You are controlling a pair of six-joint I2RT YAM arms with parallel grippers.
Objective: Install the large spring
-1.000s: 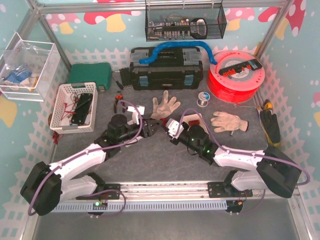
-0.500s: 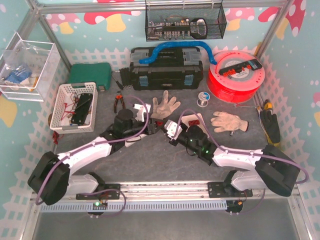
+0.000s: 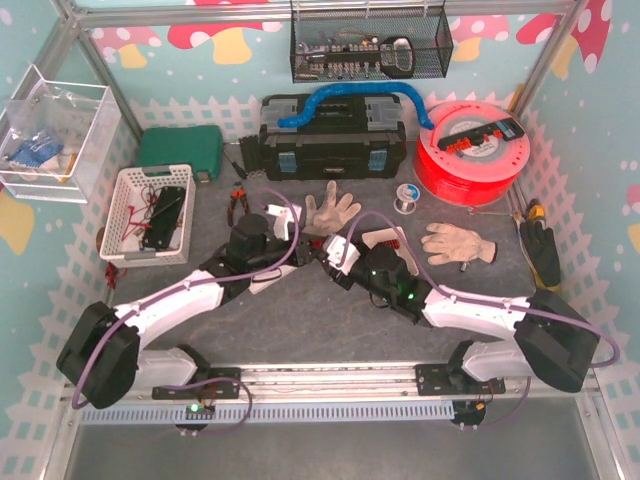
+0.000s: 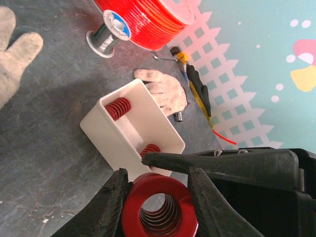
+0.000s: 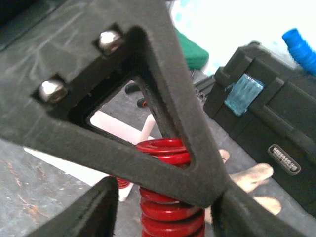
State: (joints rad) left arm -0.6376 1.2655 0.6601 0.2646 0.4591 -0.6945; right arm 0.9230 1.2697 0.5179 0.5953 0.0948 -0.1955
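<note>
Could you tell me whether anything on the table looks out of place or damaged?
Nothing looks spilled or damaged. It is only slightly untidy: one work glove and a second glove lie loose on the table, and a blue hose is draped across the black toolbox.

Along the back: black toolbox point(image 3: 332, 150) w/ blue hose point(image 3: 350, 98) lying on top, green case point(image 3: 180, 150) on its left, red filament spool point(image 3: 470, 150) on its right. Small wire spool point(image 3: 404, 200) sits btwn pale glove point(image 3: 328, 210) & second glove point(image 3: 455, 243). White basket point(image 3: 125, 215) w/ cables at left, pliers point(image 3: 237, 203) nr it. Wire rack point(image 3: 370, 45) hangs on the wall.
</note>
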